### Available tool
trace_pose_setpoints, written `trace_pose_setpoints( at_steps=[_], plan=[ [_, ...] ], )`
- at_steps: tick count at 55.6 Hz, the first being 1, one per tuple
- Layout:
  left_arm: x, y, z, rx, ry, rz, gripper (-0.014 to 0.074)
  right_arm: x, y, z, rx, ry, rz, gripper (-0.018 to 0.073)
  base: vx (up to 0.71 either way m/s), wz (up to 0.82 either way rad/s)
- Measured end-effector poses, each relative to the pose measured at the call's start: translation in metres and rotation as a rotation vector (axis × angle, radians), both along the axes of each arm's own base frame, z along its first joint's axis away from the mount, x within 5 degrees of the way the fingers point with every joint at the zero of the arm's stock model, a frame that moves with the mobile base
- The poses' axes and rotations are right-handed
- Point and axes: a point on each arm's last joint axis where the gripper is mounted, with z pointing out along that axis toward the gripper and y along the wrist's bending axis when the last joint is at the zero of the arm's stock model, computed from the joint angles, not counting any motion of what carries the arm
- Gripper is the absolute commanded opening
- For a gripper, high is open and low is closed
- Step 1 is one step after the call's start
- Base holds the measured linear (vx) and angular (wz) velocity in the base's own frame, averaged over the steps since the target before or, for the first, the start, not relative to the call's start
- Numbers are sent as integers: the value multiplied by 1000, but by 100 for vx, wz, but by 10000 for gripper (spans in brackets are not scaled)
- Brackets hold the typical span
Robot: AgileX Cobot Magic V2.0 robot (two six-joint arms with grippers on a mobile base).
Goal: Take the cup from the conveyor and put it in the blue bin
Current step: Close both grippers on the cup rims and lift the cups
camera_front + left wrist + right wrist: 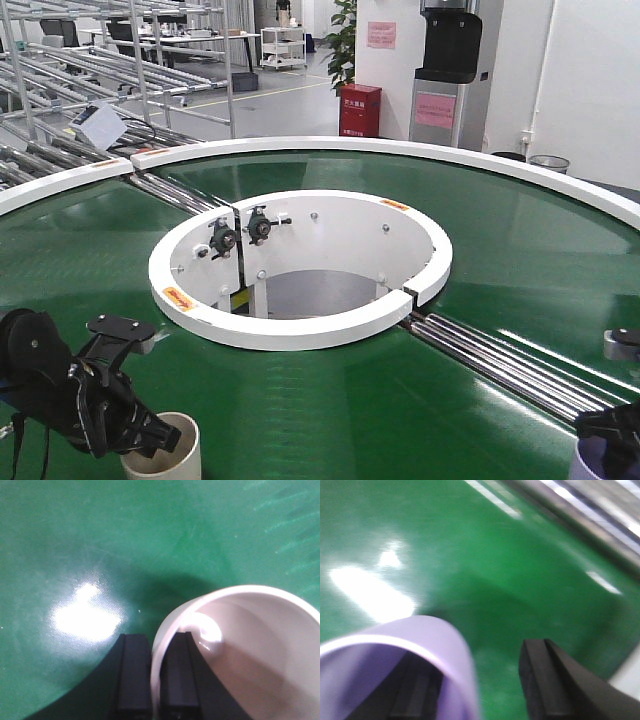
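The left gripper pinches the wall of a cream cup at the 7 o'clock edge of the conveyor, with open green belt all round. At 5 o'clock, the right gripper straddles a lavender cup, fingers apart, with the steel rollers just beyond. Only the wrist views show either grip.

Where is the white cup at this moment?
In the front view the white cup is at the bottom left, on the green belt of the conveyor, with its wall pinched by the left gripper.
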Motion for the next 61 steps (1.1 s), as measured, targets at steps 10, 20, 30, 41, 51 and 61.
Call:
trace_pose_setpoints(
  at_steps=[10,20,30,41,51,61],
  plan=[
    [0,0,0,0,-2,0,-8,3,1,-6,15,11,1,242,0,0],
    [0,0,0,0,-2,0,-8,2,1,-7,18,18,3,52,0,0],
    [0,0,0,0,0,0,-8,1,2,-4,19,17,13,-15,0,0],
    [1,0,5,-3,-6,-3,-8,-6,11,26,13,-90,66,-11,0,0],
    [-2,0,41,-19,-120,-4,-8,-20,42,72,5,-269,163,-11,0,0],
    [-22,5,95,-48,-307,8,-8,-42,74,117,13,-474,249,-10,0,0]
  ],
)
